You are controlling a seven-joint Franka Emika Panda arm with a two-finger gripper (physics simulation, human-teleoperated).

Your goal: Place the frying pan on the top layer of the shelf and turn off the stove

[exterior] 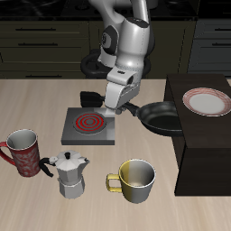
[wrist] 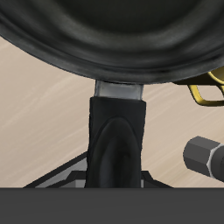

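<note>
we see the frying pan [exterior: 164,117] lifted off the table, between the stove [exterior: 89,126] and the shelf [exterior: 207,135], its round black bowl close against the shelf's near side and below the shelf's flat top. its long axis runs roughly level across the table, the bowl toward the shelf and the straight black handle [wrist: 117,140] pointing back toward the stove, where it disappears under the gripper [exterior: 120,106]. in the wrist view the handle runs straight away from the camera into the pan's dark bowl, so we take the pincer to be closed on the handle, though the fingers themselves are not visible in either view and we cannot see the contact. the pan looks empty. the stove's spiral coil [exterior: 89,120] glows red; its black knob is visible behind the coil, just left of the gripper. on top of the shelf lies a white plate [exterior: 207,102] with a pink rim, nothing on it. nearer the table's front edge stand a red patterned mug [exterior: 23,152], a metal moka pot [exterior: 69,173] just beside it, and a yellow-and-white mug [exterior: 135,180], whose inside we cannot read. the wrist view also catches a yellow handle [wrist: 208,91] and a grey metal piece [wrist: 206,156], both cut off at the frame's edge.
</note>
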